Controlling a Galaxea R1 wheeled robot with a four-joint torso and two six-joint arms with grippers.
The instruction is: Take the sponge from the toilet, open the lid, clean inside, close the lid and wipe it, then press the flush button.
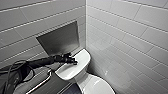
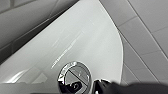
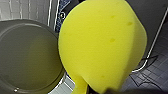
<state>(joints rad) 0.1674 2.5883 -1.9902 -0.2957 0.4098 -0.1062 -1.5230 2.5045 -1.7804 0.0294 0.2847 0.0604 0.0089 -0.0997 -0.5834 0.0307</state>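
White tiled walls meet in a corner behind the toilet. A dull metal panel is set into the wall just above the toilet's tank top. We see the left arm reaching in over the tank top, with the left gripper right above the middle of it.

From the left wrist, the flush button is a round, chrome-rimmed disc split into two halves. It sits in the white tank top directly under the gripper's dark end. We cannot tell whether the gripper touches the button, nor whether it is spread or closed.

In front of the tank, the lid looks to be down over the bowl.

The sponge, bright yellow, looms large in the right wrist view. It is pinched narrow at one end, where the right gripper clamps it. We see it held off the toilet, with the oval lid beside it and no contact between them.

A chrome grab bar runs beside the toilet, and dark floor tiles show beyond the sponge.
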